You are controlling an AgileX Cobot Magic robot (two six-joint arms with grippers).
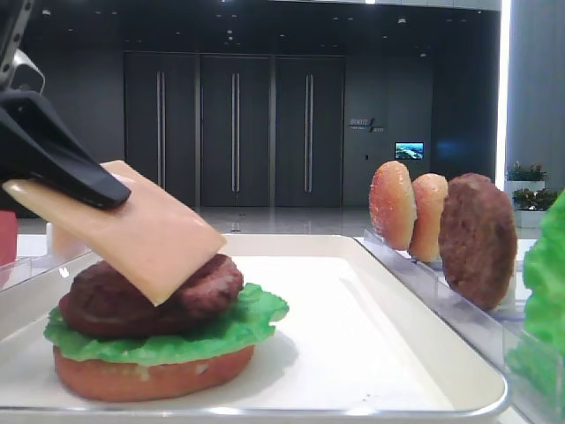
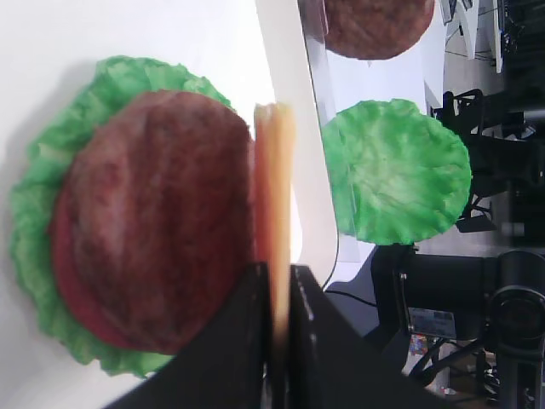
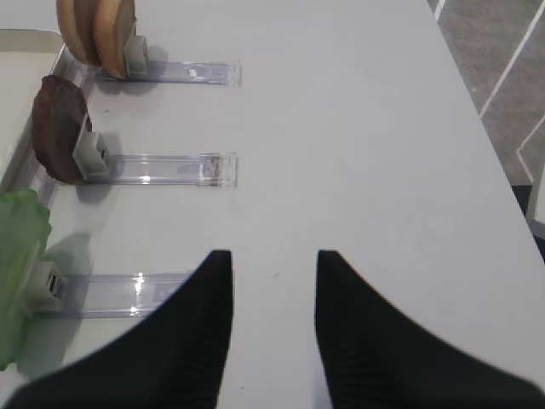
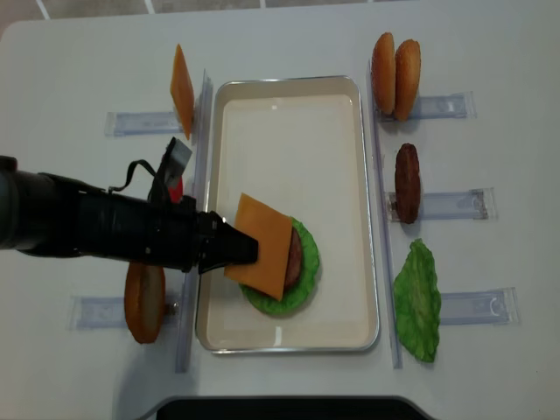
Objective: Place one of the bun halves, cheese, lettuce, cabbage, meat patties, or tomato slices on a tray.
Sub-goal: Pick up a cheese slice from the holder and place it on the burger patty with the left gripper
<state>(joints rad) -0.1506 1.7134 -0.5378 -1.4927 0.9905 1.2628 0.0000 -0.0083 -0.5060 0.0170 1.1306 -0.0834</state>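
Observation:
My left gripper (image 4: 251,250) is shut on a pale orange cheese slice (image 4: 261,245), pinching its near edge. The cheese (image 1: 141,234) hangs tilted, its lower edge on or just over the meat patty (image 1: 97,305). That patty lies on lettuce (image 1: 256,318) and a bun half (image 1: 150,375), stacked at the near end of the white tray (image 4: 289,140). In the left wrist view the cheese (image 2: 274,170) shows edge-on between the black fingers (image 2: 251,341). My right gripper (image 3: 272,260) is open over bare table, holding nothing.
Clear racks flank the tray. To its right stand two bun halves (image 4: 395,63), a patty (image 4: 407,182) and a lettuce leaf (image 4: 418,299). To its left are a twin cheese slice (image 4: 182,83), a red tomato slice (image 4: 175,188) and a bun half (image 4: 144,302).

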